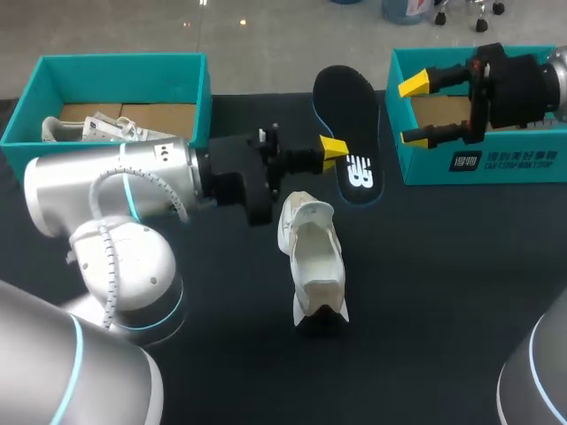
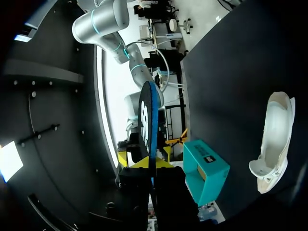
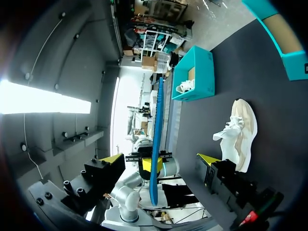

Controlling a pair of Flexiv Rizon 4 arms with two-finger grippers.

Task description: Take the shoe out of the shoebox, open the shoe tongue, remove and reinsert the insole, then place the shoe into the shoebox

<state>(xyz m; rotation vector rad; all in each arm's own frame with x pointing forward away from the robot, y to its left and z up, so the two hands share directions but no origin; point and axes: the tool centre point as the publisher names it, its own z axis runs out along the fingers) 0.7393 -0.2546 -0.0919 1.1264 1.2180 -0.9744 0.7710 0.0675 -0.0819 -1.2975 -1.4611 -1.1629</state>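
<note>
The left arm (image 1: 115, 190) looms closest, coming in from the left; its left gripper (image 1: 332, 150) is closed on the black insole (image 1: 347, 111), a yellow-tipped finger pressing each face; the insole sits just beyond the white shoe (image 1: 314, 257), which stands upright on the dark table (image 1: 443, 292), apart from both grippers; the right gripper (image 1: 413, 110) hangs wide open and empty over the right shoebox (image 1: 478, 164); the left shoebox (image 1: 115, 64) holds another white shoe (image 1: 89, 128).
</note>
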